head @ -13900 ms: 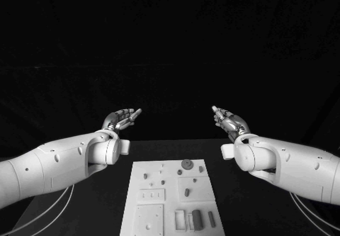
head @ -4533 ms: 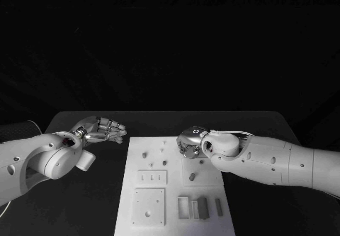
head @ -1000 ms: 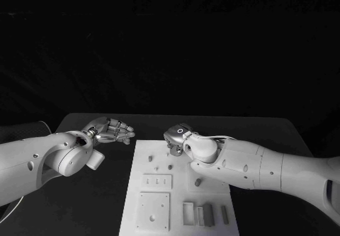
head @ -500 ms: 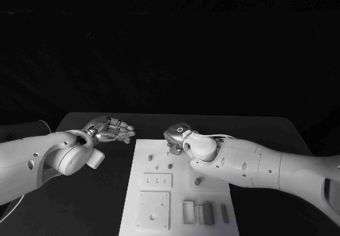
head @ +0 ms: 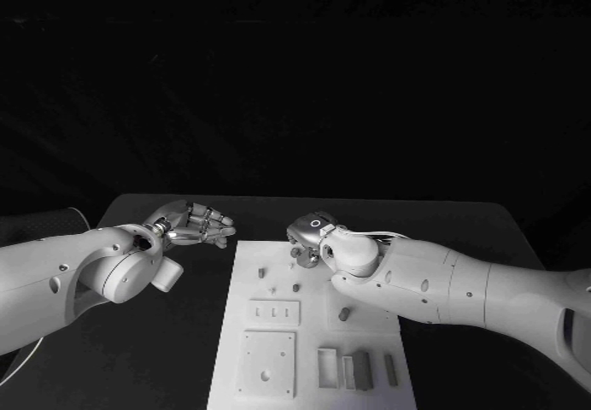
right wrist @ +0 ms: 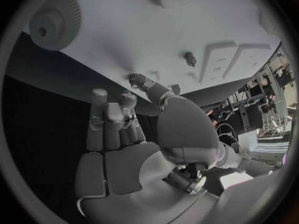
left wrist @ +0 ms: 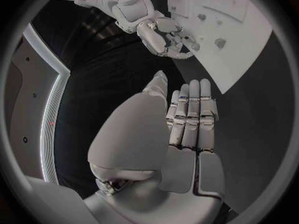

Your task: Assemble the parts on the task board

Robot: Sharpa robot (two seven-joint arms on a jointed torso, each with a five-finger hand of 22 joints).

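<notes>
Black cloth hangs behind your black worktop (head: 148,209), and the white task board (head: 314,342) lies along its middle, running from the far half toward the robot. Your left hand (head: 195,226) hovers just off the board's far left corner, above the dark surface; from its own wrist camera the fingers (left wrist: 190,115) lie side by side and fairly straight out from the palm, with nothing between them. Your right hand (head: 308,243) is down at the far end of the board, its arm crossing over the board's right side. In the right wrist view the fingers (right wrist: 107,119) reach up toward the board's edge, fairly straight and close together, and the thumb points at the plate; I see no part in them, but I cannot tell for certain whether the fingertips touch or pinch anything. A toothed gear (right wrist: 55,20) sits flat on the board ahead of that hand, apart from the fingers, and a small peg (right wrist: 191,58) stands farther along. On the near end of the board you have a row of narrow upright blocks (head: 354,371), beside a square plate (head: 269,366) with a hole in it.
</notes>
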